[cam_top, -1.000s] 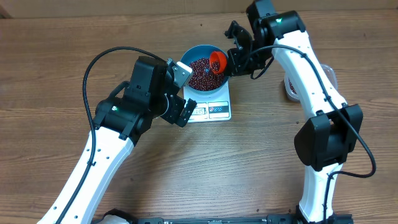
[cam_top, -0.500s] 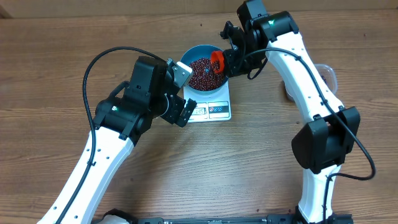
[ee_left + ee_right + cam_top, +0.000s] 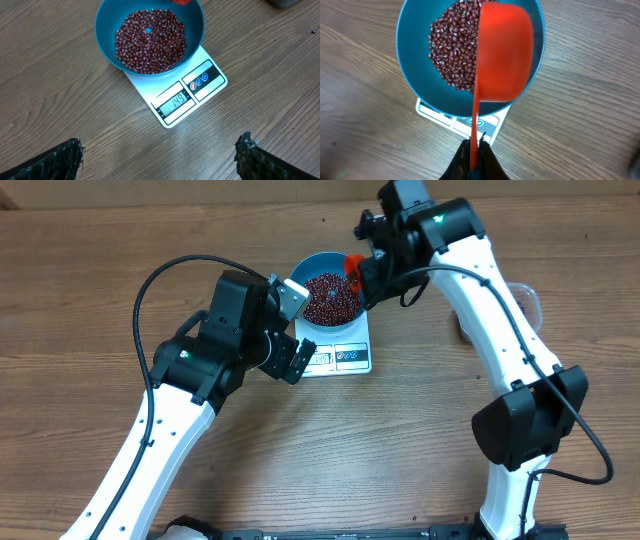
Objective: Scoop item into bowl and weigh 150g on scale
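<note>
The blue bowl [image 3: 312,263] stands on the white scale [image 3: 350,358], holding a heap of dark red-brown beans [image 3: 330,298]. In the left wrist view the scale [image 3: 200,85] shows 149 below the bowl [image 3: 107,30] and its beans [image 3: 150,40]. My right gripper [image 3: 365,275] is shut on the handle of a red scoop [image 3: 352,264] at the bowl's right rim. From the right wrist, the scoop [image 3: 502,55] is turned on its side over the bowl [image 3: 410,50] and beans [image 3: 452,50], with the gripper [image 3: 476,155] pinching its thin handle. My left gripper [image 3: 159,155] is open over bare wood in front of the scale.
A clear plastic container [image 3: 527,300] sits at the right, mostly hidden behind the right arm. The left arm [image 3: 180,380] reaches in from the lower left, its black cable looping above it. Wooden tabletop surrounds the scale.
The right gripper has carried the red scoop a little up and back toward the bowl's far right rim and rolled it further onto its side. The left arm has not moved.
</note>
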Available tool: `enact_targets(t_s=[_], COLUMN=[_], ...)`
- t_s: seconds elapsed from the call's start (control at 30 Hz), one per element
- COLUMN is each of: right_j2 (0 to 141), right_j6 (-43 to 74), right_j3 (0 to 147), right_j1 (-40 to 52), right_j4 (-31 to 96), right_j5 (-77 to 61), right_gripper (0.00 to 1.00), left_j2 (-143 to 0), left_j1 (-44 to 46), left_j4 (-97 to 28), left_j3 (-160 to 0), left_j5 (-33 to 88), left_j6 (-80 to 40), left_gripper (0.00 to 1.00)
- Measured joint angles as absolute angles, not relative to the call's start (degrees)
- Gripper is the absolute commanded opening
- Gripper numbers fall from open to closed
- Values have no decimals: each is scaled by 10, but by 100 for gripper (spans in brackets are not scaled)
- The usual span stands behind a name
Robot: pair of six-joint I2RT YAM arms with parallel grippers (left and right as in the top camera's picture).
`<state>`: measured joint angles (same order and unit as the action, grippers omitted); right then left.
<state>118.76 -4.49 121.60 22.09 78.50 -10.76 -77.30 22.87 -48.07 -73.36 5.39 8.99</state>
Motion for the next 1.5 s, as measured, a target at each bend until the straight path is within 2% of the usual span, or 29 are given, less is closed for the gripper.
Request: enact_targets(t_s=[0.53,1.13,1.5], right_j2=[1188,1188,1188], right_j6=[-45,-45,-53], right_j3=[1216,1216,1216], right_j1=[237,181,179], right_j4=[785,786,788], right_j5=[-89,-195,-227], right_gripper=[4,4,4], left_j2=[-773,-773,-773], left_j1=[229,229,229], left_j4=[-481,-481,-481], left_j3=[-734,-734,-734], left_j5=[54,54,54], left_j6=[90,90,90], left_gripper=[99,100,100])
